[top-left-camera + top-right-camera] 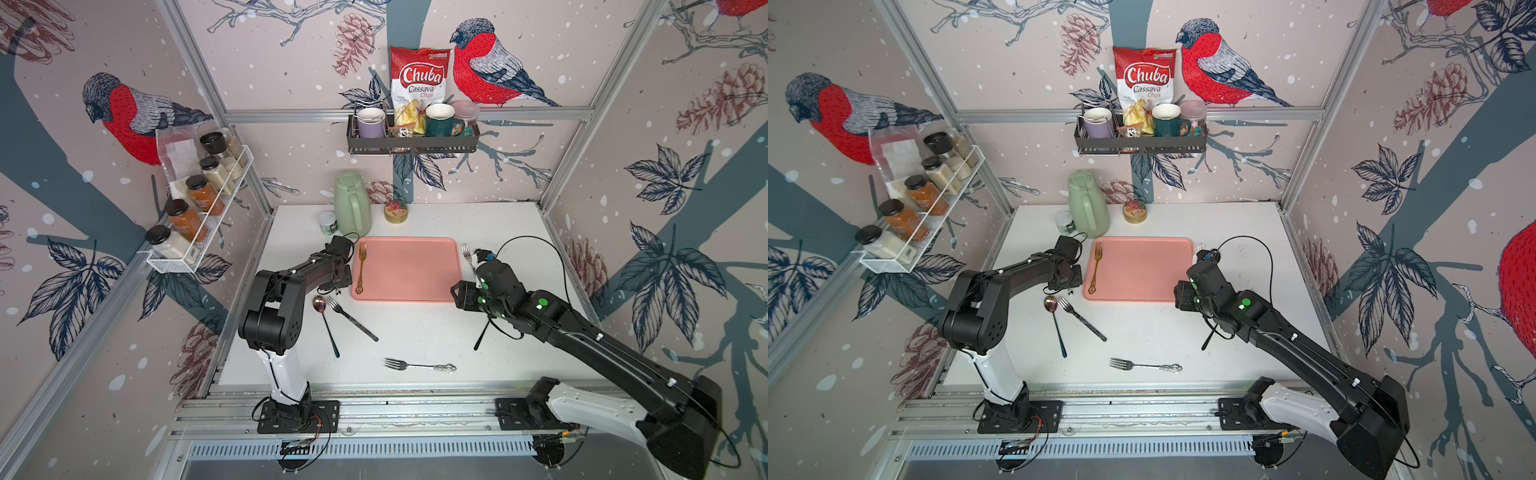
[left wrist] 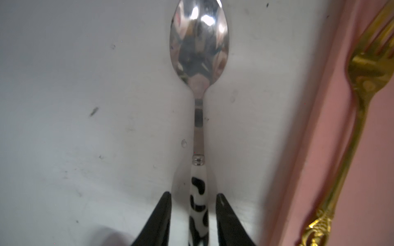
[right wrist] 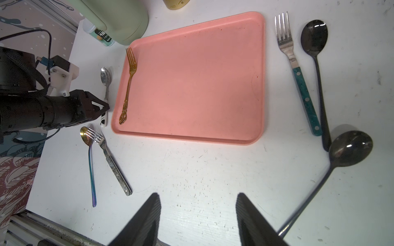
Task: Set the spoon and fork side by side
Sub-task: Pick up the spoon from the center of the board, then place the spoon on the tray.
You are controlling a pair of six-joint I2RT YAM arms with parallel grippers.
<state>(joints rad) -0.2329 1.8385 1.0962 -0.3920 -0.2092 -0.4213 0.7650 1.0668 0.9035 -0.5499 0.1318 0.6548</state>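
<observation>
Aluminium rail point(image 1: 415, 409) nearest — scuffed tabletop point(image 1: 415, 332), spotted-handle spoon point(image 3: 106, 77) beside tray point(image 3: 191, 85); bird-print walls point(image 1: 291, 62).

"What is on the walls point(image 1: 291, 50)?"
"Big red birds point(image 1: 484, 68), pine cones point(image 1: 353, 41) and dark leaves point(image 1: 673, 178), on pale paper with white dots."
"What runs along them?"
"Grey metal bars point(image 1: 407, 113), in the corners and across the back."
"Any shelves?"
"A white wire shelf point(image 1: 172, 266) on the side wall and a black shelf point(image 1: 415, 143) on the back wall."
"And the desk point(image 1: 424, 328)?"
"White, with little marks. Metal rails point(image 1: 415, 409) run along its front."
</observation>
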